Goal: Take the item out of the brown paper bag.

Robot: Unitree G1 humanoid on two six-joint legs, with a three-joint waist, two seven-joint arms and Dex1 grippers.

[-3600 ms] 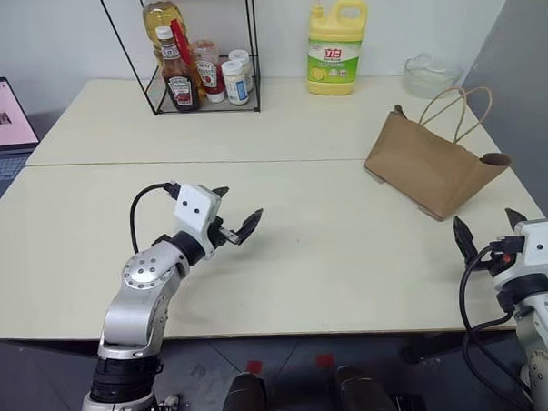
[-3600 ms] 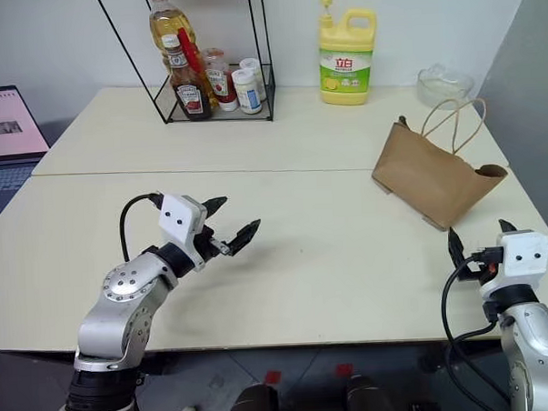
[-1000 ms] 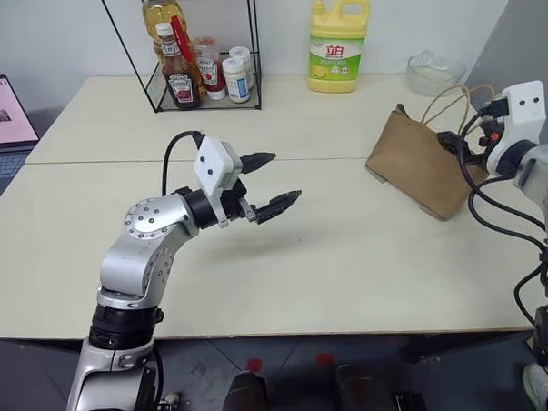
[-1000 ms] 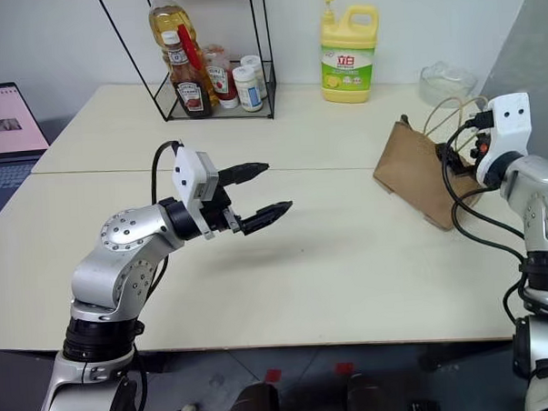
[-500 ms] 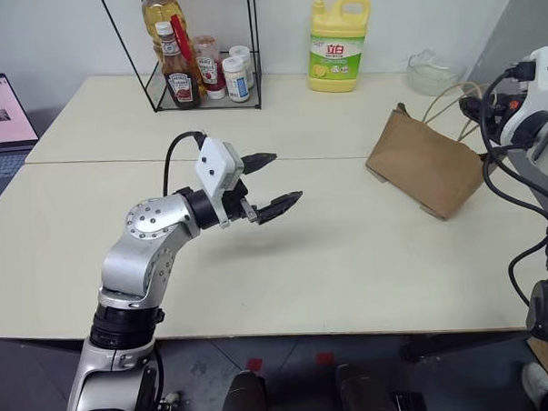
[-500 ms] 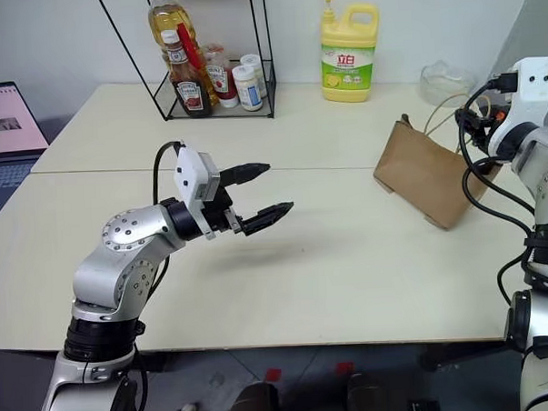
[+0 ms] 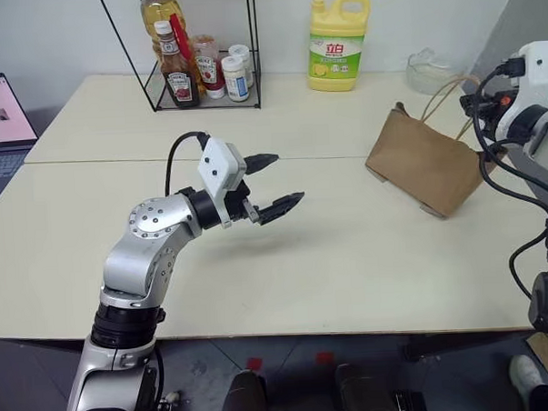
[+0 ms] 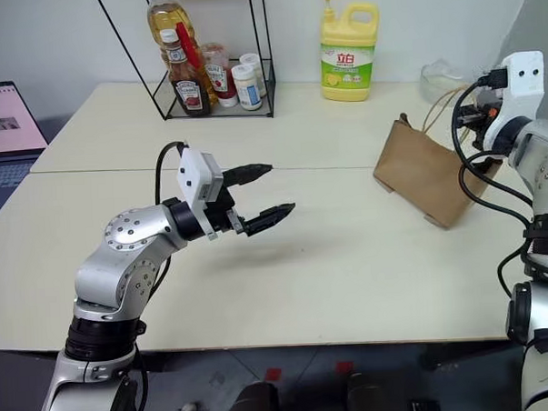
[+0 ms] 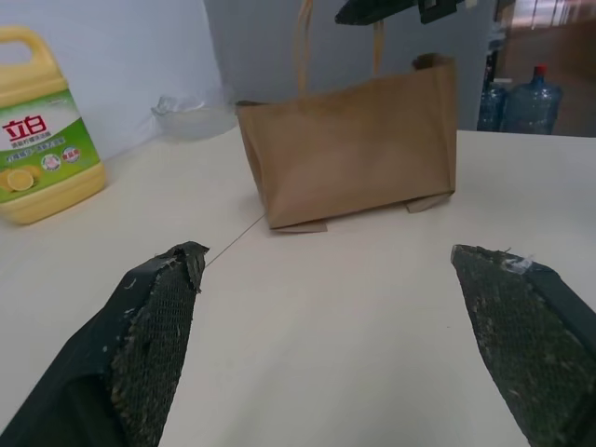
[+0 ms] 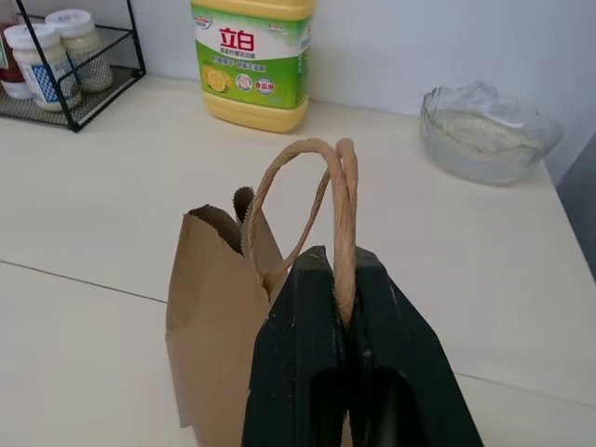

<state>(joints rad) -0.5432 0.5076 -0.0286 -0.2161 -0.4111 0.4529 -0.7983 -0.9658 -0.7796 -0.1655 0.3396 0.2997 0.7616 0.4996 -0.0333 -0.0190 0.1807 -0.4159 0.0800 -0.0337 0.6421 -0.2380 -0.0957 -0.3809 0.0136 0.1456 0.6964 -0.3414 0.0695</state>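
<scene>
The brown paper bag (image 7: 422, 167) lies tilted on the right side of the table, its loop handles pulled up. My right gripper (image 10: 343, 265) is shut on one handle loop, whose paper cord runs up between the two black fingers, just above the bag's top edge. It hangs at the bag's far right (image 7: 484, 105). My left gripper (image 7: 285, 178) is open over the middle of the table, pointing toward the bag, well apart from it. In the left wrist view its fingers (image 9: 154, 317) frame the bag (image 9: 354, 154). The item is in plain view.
A yellow detergent jug (image 7: 337, 43) stands at the back of the table. To its left is a wire rack (image 7: 200, 63) with sauce bottles, to its right a glass bowl (image 7: 432, 71). A laptop (image 7: 2, 117) sits at the far left.
My right gripper has shut on the bag's handle and risen a little, drawing the handles upward. The left arm has risen a little too.
</scene>
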